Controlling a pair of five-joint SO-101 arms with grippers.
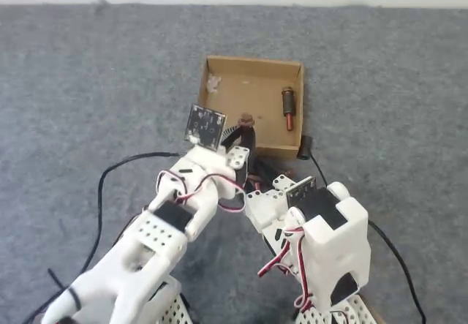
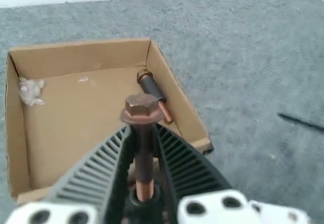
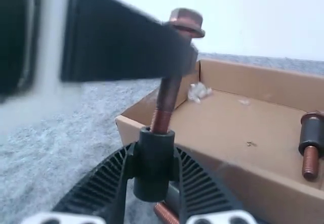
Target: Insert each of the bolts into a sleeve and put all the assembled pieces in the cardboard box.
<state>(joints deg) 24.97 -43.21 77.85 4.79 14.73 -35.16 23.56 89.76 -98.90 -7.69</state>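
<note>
High view: cardboard box (image 1: pixel 252 63) on the grey carpeted tabletop (image 1: pixel 88 83), one assembled piece (image 1: pixel 288 107) lying inside near its right wall; a copper bolt (image 1: pixel 245 121) stands at the box's near wall, where both arms meet. Left wrist view: left claw (image 2: pixel 143 133) closed on the bolt's shank below the hex head. Right wrist view: right claw (image 3: pixel 153 155) clamped on a black sleeve (image 3: pixel 153 176), the bolt's shank entering its top.

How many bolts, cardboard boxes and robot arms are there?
Bolts: 3, the held bolt, the boxed bolt and the bolt below the claws
Cardboard box: 1
Robot arms: 2, the left arm and the right arm
Total: 6
</note>
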